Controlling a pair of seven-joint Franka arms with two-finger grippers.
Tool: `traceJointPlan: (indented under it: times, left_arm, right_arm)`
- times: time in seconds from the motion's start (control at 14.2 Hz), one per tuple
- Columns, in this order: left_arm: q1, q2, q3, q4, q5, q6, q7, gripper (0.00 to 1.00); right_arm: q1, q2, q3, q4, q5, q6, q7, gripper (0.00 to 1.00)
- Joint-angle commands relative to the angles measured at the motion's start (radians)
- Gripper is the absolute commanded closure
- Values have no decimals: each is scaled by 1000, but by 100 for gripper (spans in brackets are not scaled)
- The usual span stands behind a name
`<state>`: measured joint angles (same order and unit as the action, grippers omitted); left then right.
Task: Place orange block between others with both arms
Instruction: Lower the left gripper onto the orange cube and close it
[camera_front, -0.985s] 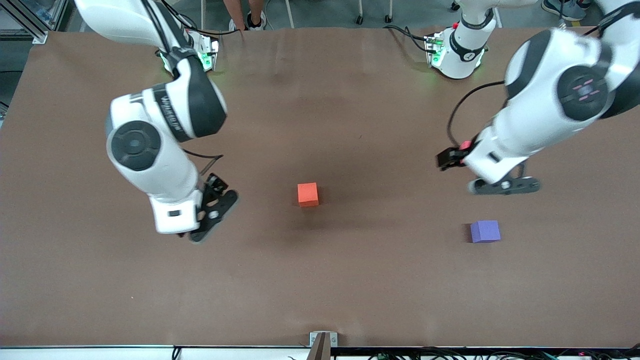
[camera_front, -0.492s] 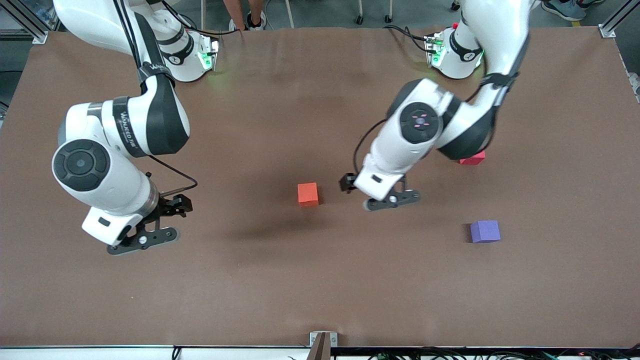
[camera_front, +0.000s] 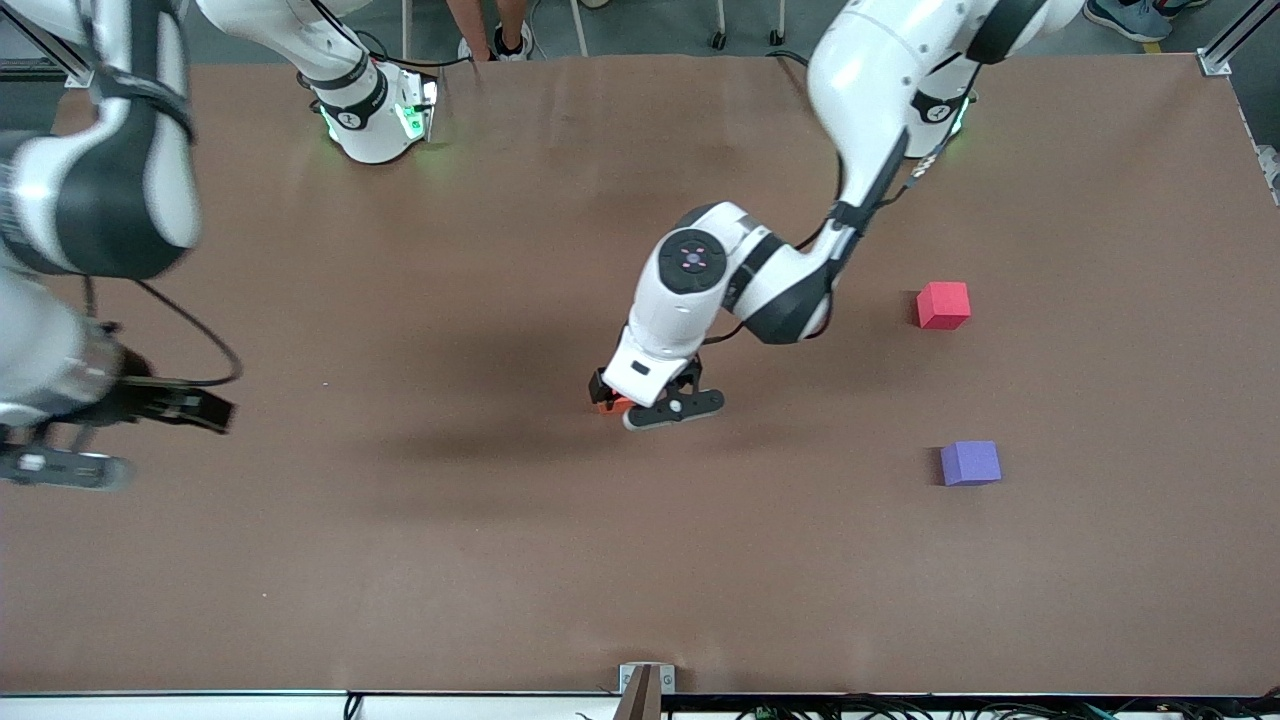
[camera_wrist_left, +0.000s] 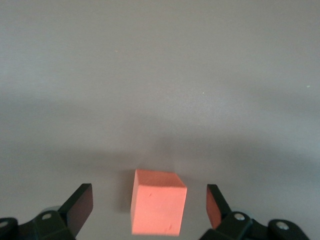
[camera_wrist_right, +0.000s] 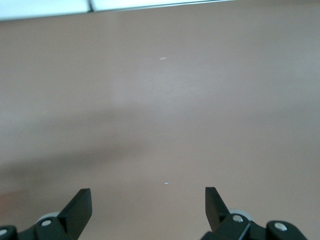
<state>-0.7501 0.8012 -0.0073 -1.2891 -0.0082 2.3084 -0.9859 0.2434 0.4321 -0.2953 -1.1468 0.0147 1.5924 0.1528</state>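
1. Front view: we see that the left arm has swung in from its own end of the brown bench (camera_front: 500, 560), and its black two-finger left end effector (camera_front: 655, 400) now hangs over the small matte orange foam cube (camera_front: 612, 405), which it mostly hides. The pinkish-red cube (camera_front: 943, 304) and the purple-blue cube (camera_front: 970, 463) sit well apart toward the left arm's end. The right end effector (camera_front: 60, 455) has drawn off to the right arm's end, and that arm is still moving away.
2. Left wrist view: our fingers (camera_wrist_left: 80, 205) stand wide, the orange cube (camera_wrist_left: 158, 208) between them, untouched. We judge a grasp is next.
3. Right wrist view: spread fingers (camera_wrist_right: 77, 207) over bare bench (camera_wrist_right: 160, 115), holding nothing.
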Motion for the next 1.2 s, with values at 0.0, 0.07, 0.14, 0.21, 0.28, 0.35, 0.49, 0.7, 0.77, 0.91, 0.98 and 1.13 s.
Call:
traceJointPlan:
  times: [0.0, 0.07, 0.14, 0.21, 0.28, 0.35, 0.49, 0.7, 0.77, 0.91, 0.98, 1.13]
  left_arm:
    - [-116, 97, 122, 85, 4, 19, -20, 0]
    - [-138, 113, 144, 88, 4, 22, -30, 0]
    - [-143, 119, 147, 88, 2, 23, -37, 0]
    - [-146, 124, 145, 88, 2, 35, -48, 0]
    - [-156, 134, 147, 88, 2, 58, -65, 0]
    - [-160, 147, 148, 90, 2, 86, -79, 0]
    - [-175, 164, 153, 90, 4, 100, -85, 0]
    - [-179, 173, 158, 88, 7, 98, -82, 0]
    - [-183, 176, 158, 88, 8, 98, -82, 0]
    - [-198, 185, 174, 88, 14, 94, -82, 0]
    - [-218, 193, 188, 88, 14, 94, -83, 0]
    - [-245, 194, 216, 88, 13, 91, -111, 0]
  right_arm:
    - [-81, -116, 44, -105, 45, 14, 19, 0]
    - [-135, -142, 83, -119, 82, 18, 16, 0]
    - [-191, -174, 126, -149, 90, 32, 13, 0]
    - [-226, -208, 157, -186, 90, 47, 11, 0]
    - [-252, -239, 169, -215, 88, 55, 8, 0]
    - [-260, -259, 170, -232, 87, 57, 8, 0]
    - [-262, -295, 168, -257, 77, 52, -2, 0]
    - [-256, -296, 153, -255, 73, 55, -93, 0]
    - [-254, -303, 151, -260, 73, 54, -95, 0]
    - [-262, -319, 163, -260, 73, 49, -101, 0]
    - [-263, -334, 177, -263, 65, 47, -101, 0]
    - [-263, -378, 203, -313, 21, 64, -98, 0]
